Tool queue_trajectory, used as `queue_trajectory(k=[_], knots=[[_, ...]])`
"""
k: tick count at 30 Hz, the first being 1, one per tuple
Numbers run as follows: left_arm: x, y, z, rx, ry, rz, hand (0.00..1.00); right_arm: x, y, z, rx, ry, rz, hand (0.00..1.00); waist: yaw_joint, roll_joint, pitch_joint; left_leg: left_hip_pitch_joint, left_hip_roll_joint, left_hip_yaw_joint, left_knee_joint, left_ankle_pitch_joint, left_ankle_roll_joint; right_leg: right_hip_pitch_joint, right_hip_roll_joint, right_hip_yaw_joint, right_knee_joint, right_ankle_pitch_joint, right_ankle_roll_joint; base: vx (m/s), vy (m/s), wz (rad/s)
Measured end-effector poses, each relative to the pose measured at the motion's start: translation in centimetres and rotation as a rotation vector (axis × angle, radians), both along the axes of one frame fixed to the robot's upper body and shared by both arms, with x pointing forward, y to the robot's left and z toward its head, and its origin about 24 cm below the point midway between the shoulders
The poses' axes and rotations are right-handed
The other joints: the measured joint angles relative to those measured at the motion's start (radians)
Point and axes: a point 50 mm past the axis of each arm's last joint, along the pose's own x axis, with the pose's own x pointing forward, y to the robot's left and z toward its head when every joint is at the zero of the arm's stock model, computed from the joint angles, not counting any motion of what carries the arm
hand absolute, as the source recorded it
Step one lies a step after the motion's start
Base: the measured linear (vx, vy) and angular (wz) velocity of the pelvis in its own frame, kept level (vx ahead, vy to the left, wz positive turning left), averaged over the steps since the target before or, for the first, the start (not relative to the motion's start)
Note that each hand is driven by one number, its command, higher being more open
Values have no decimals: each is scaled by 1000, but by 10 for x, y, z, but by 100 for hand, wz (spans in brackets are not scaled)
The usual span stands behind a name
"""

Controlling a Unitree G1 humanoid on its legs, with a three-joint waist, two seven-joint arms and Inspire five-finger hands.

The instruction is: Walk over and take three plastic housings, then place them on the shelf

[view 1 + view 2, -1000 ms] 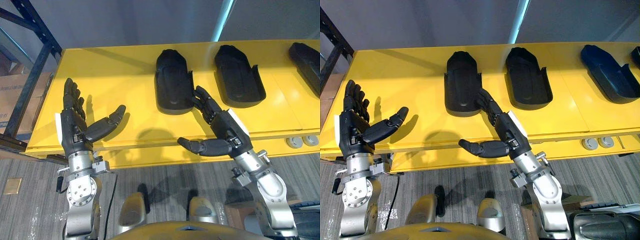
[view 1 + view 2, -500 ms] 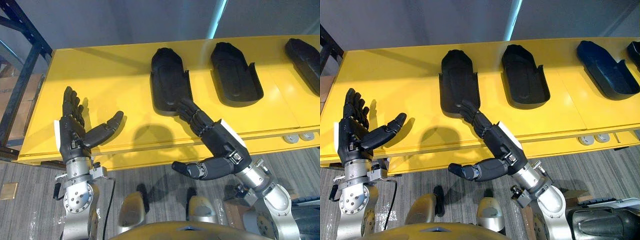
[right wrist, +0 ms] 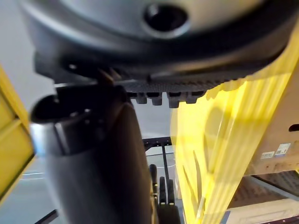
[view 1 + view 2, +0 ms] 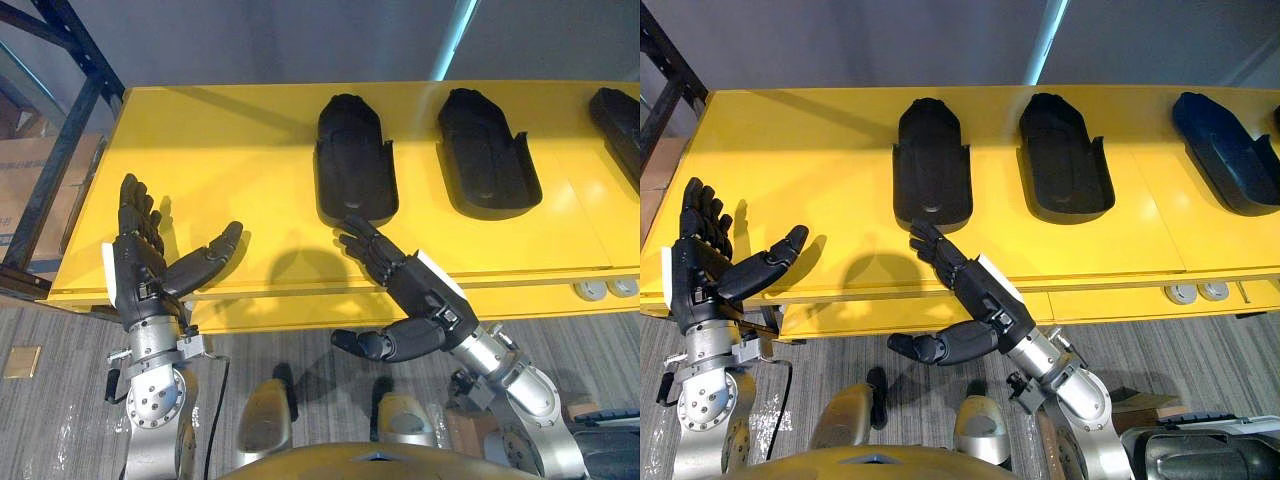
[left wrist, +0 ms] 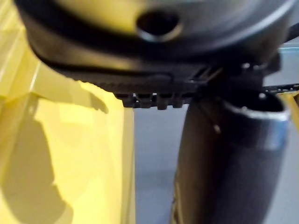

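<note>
A: Where did we log the plastic housings?

B: All lay on the yellow desk point(image 4: 230, 150), none in a hand. The left housing point(image 4: 357, 170) and the middle housing point(image 4: 483, 155) lay side by side, apart, with their long sides running toward the far edge. The third housing point(image 4: 1225, 150) lay further right.

A: Right hand?

B: We recorded the right hand point(image 4: 410, 295) spread wide and holding nothing. Its fingers point(image 4: 370, 255) were straight, over the desk's front part, pointing at the near end of the left housing. The tips were just beside it; we could not tell whether they touched. Its thumb point(image 4: 375, 345) stuck out below the desk's front edge.

A: Left hand?

B: We noted the left hand point(image 4: 140, 275) also wide and empty, fingers raised and thumb out, at the desk's front-left part, well apart from the housings.

A: Surroundings?

B: We saw a dark rack frame point(image 4: 70, 70) past the desk's left end, cardboard boxes point(image 4: 30, 190) beyond it, two round silver discs point(image 4: 587, 290) under the front edge at the right, and grey carpeted floor point(image 4: 60, 340).
</note>
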Motion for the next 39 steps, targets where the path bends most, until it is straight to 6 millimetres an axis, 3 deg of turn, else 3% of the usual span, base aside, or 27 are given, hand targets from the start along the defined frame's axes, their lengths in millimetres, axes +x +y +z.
queue_trajectory(k=[17, 27, 39], knots=[[0, 1, 0, -3, -4, 15, 100, 22, -6, 0, -52, -34, -201, 100, 9, 3, 0, -8, -5, -26, -2, 16, -4, 0, 4, -21, 16, -7, -9, -9, -3, 3], [1, 0, 1, -3, -6, 12, 100, 35, -3, 5, -62, -80, -223, 100, 24, 12, -3, -13, -4, -37, -3, 24, -6, 0, 7, -31, 19, -5, -6, -10, -3, 2], [2, -1, 2, 1, -9, -7, 100, 36, 1, 10, -50, -110, -194, 100, 33, 16, -5, -14, -9, -43, -17, 32, -8, 1, 6, -39, 16, -5, -6, -3, -2, 1]])
